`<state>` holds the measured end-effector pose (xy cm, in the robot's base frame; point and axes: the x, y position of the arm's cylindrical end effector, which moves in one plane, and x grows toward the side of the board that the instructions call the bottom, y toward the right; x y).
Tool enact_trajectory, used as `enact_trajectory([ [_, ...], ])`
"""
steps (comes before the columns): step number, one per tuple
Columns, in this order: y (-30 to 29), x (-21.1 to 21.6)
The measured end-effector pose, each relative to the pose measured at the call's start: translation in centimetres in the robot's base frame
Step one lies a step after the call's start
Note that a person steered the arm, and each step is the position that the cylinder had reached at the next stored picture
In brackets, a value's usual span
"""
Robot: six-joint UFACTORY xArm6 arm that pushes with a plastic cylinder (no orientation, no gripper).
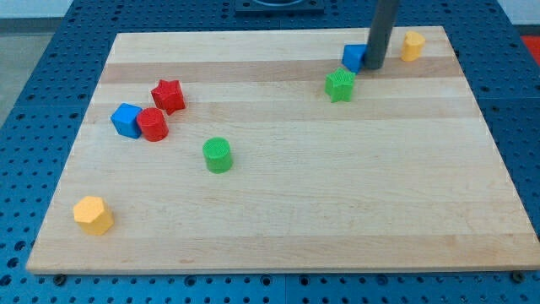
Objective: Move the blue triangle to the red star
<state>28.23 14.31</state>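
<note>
The blue triangle (pixel 353 57) lies near the view's top right of the wooden board (pixel 278 219). My tip (pixel 372 67) stands right against its right side, partly hiding it. The red star (pixel 169 95) lies far off at the view's left. The rod comes down from the view's top.
A green star-like block (pixel 340 85) lies just below the blue triangle. A yellow block (pixel 413 46) is to the tip's right. A blue cube (pixel 126 120) and a red cylinder (pixel 153 124) touch below the red star. A green cylinder (pixel 217 155) sits mid-left. A yellow hexagon (pixel 93 214) is bottom left.
</note>
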Motion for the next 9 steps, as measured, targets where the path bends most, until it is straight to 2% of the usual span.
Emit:
enact_trajectory([
  [2,-3.1,-2.9],
  [6,-16.0,-4.0],
  [8,-20.9,-7.5],
  [9,-23.0,-7.6],
])
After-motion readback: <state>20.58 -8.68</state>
